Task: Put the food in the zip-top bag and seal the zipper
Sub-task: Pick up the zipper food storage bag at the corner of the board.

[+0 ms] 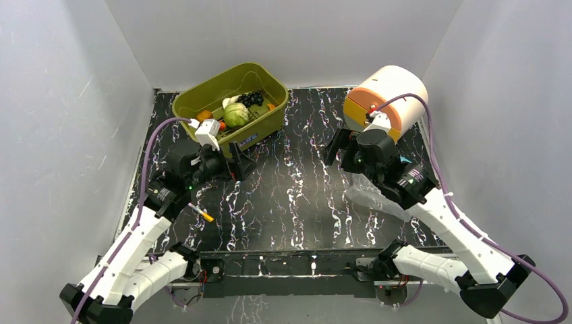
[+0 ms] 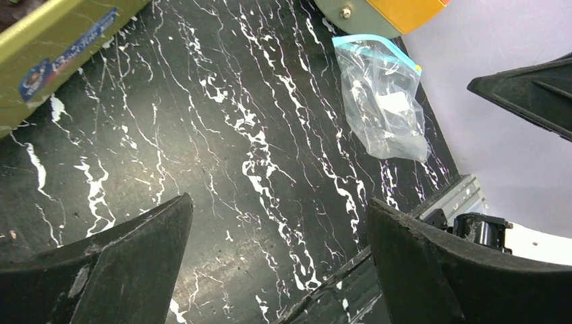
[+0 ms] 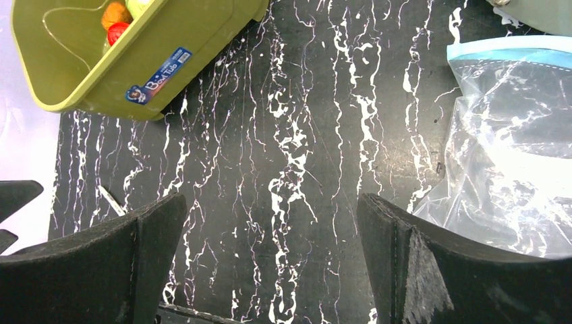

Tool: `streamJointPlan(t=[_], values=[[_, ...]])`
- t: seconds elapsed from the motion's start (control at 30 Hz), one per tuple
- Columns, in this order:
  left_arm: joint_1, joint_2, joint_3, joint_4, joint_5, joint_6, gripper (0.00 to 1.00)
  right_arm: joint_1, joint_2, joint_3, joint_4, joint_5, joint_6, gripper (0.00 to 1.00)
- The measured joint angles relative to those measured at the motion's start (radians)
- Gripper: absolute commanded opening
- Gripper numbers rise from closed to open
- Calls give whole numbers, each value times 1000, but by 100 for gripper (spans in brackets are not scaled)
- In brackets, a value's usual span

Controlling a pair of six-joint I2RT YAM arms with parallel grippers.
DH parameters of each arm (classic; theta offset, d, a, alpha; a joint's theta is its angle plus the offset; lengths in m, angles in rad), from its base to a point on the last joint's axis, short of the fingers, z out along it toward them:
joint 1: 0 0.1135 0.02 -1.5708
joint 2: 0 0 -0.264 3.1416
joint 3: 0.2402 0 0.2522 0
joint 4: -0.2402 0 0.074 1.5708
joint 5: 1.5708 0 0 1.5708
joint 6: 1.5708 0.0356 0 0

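Observation:
The food lies in the olive-green bin (image 1: 270, 120): a pale-green cabbage (image 1: 235, 115), dark grapes (image 1: 253, 98), an orange fruit (image 1: 204, 115) and a white piece (image 1: 229, 102). Orange and red fruits (image 3: 116, 20) show in the right wrist view. The clear zip-top bag (image 2: 388, 101) lies flat on the right, partly under my right arm (image 1: 367, 198); it also shows in the right wrist view (image 3: 512, 148). Its blue-teal zipper (image 3: 512, 54) points toward the back. My left gripper (image 1: 236, 163) is open and empty beside the bin's front. My right gripper (image 1: 337, 150) is open and empty, left of the bag.
An orange-and-cream cylinder (image 1: 386, 98) lies at the back right, just behind the bag. A thin yellow-tipped stick (image 1: 201, 212) lies on the black marbled table (image 1: 290, 196) near my left arm. White walls close in the left, right and back sides.

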Motion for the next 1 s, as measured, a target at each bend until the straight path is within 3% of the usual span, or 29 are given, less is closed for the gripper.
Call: streamJointPlan(t=[0.5,0.77,1.0], values=[[-1,-33,0,-53,-103,59,98,0,89,-14,-76,183,30,95],[-2,-143,-67,-17,-127,122,98,-1,193,-42,-86,285,10,73],[-3,-150,-145,5,-127,140,98,-35,341,-42,-74,383,-54,52]])
